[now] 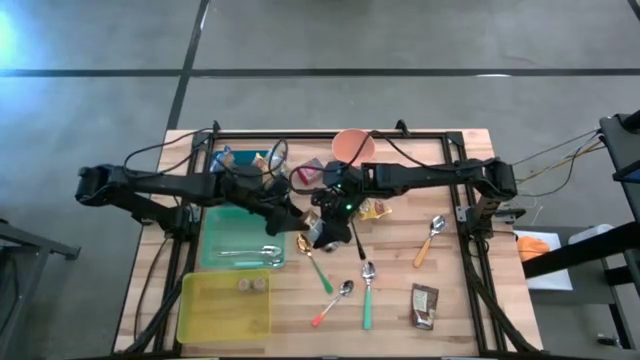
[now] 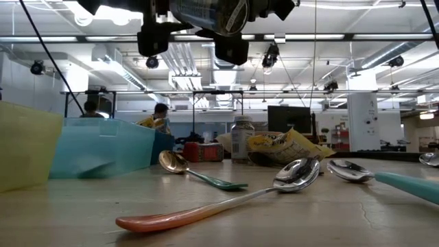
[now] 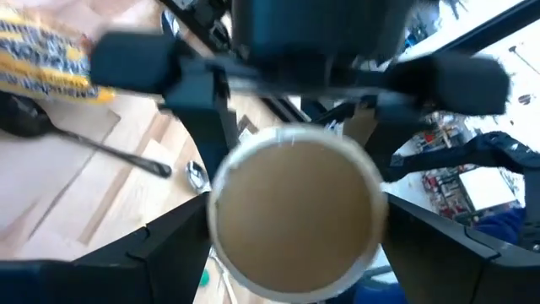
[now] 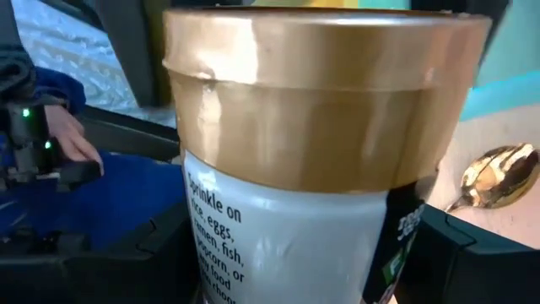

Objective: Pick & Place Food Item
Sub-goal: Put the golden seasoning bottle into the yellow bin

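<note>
A seasoning jar (image 4: pixel 304 169) with a gold lid and a white printed label hangs high above the table's middle (image 1: pixel 322 235), and shows at the top of the low view (image 2: pixel 206 14). My right gripper (image 4: pixel 312 270) is shut on the jar. My left gripper (image 3: pixel 295 253) meets it from the table's left (image 1: pixel 298 220). It is open, with one finger on either side of the jar's round tan end (image 3: pixel 295 219). My right gripper pinches the jar's white-labelled body (image 4: pixel 253 270), below the gold lid, between its two fingers (image 4: pixel 160 253). The fingers lie across the jar. The jar is lifted clear of the table, tilted over, with its lid toward my left arm. Whether my left gripper's fingers (image 3: pixel 169 245) touch the jar's end, I cannot tell.
A teal bin (image 1: pixel 215 225) and a yellow bin (image 1: pixel 200 310) stand at the table's left. Several spoons (image 2: pixel 206 206) lie below and to the right of the grippers. A yellow packet (image 1: pixel 375 208), an orange bowl (image 1: pixel 352 145) and a dark snack packet (image 1: pixel 424 305) lie around.
</note>
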Robot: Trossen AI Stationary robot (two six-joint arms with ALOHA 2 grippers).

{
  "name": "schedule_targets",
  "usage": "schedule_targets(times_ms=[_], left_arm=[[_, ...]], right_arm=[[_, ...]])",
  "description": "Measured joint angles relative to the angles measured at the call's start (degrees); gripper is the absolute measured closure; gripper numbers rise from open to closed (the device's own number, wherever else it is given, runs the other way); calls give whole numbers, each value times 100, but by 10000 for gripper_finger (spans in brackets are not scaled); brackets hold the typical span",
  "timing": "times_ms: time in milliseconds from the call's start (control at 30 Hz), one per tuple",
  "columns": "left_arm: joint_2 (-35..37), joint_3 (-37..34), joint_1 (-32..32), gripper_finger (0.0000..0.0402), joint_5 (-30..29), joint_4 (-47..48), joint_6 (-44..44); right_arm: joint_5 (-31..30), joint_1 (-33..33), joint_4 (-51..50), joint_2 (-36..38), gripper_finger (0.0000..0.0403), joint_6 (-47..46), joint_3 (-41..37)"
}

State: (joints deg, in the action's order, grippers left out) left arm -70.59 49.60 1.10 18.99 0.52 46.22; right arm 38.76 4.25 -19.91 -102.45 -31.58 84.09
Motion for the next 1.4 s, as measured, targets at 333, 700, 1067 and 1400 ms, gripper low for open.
schedule_targets(times_ms=[333,700,1067,1400], left_arm=[[-272,7,12,88,96,-160,-109],[-254,26,83,113,373,-272,-83],[-243,31,88,120,421,-418,7],[-239,44,96,68,433,-677,46]], right_arm=[[48,18,162,-1,133,-128,0],[334,-61,5,6,133,33,15],[645,-177,-122,4,133,184,-4],[687,-228,-30,-1,133,258,-5]])
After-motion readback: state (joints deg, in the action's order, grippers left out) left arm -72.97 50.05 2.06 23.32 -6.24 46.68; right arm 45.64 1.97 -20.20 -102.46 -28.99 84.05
